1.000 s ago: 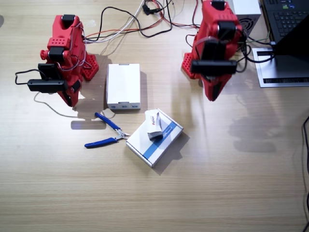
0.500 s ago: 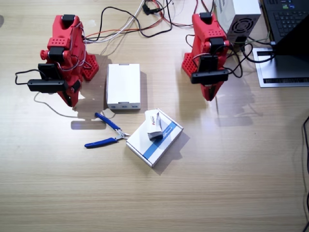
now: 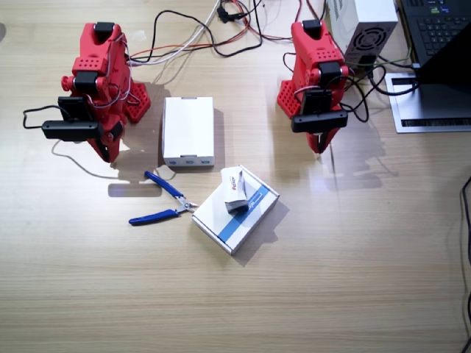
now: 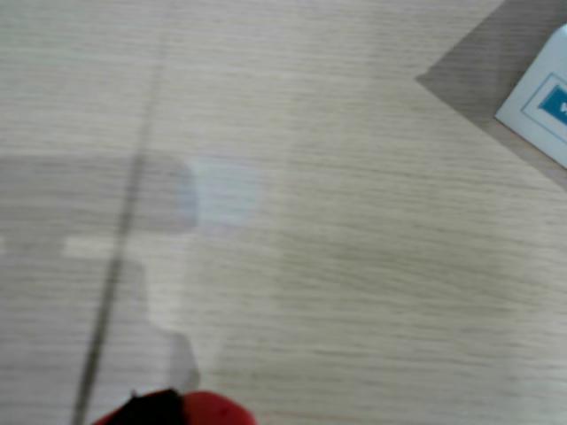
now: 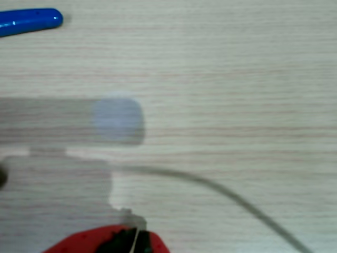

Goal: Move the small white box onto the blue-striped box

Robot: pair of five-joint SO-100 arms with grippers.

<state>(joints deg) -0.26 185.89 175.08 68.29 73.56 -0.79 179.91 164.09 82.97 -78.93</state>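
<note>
Left arm folded back to its base since a second ago, jaws of both grippers impossible to tell, small white box already resting on blue-striped box, so task apparently finished.

The pale wood-grain bench carries a plain white box near its far side, blue-handled pliers just in front of it, and the blue-striped box beside the pliers. Cables trail along the far edge, with a laptop at the far corner.
</note>
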